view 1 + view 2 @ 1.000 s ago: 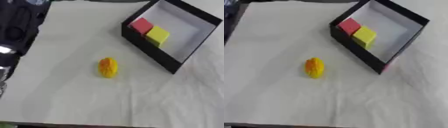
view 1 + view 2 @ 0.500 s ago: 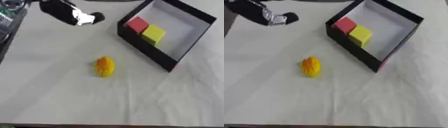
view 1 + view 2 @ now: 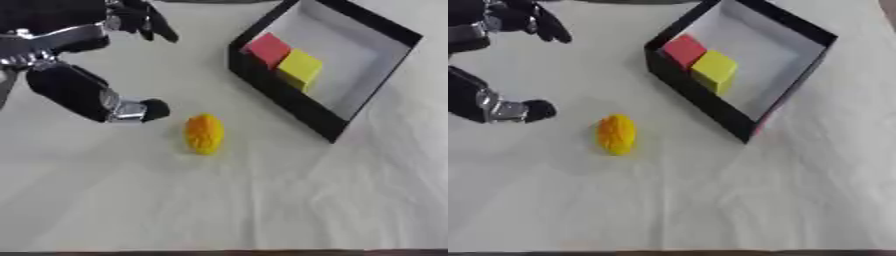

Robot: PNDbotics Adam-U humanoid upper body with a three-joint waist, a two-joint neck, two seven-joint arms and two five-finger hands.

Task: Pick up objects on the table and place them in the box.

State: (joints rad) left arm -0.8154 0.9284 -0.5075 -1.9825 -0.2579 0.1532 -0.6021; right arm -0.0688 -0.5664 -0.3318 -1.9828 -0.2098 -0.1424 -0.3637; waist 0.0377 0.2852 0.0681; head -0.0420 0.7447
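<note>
Left of the black open box (image 3: 289, 105), a bumpy yellow-orange oval object (image 3: 204, 133) lies on the white worktop (image 3: 262, 200); the left robot hand (image 3: 87, 95), fingers spread open, could nudge it rolling.

robot hand (image 3: 83, 95) left of fruit (image 3: 204, 133) | box (image 3: 367, 95) right, two blocks (image 3: 284, 59) inside

Left hand (image 3: 487, 95) spread beside yellow-orange lump (image 3: 616, 134); 2 cubes in box (image 3: 789, 65).
</note>
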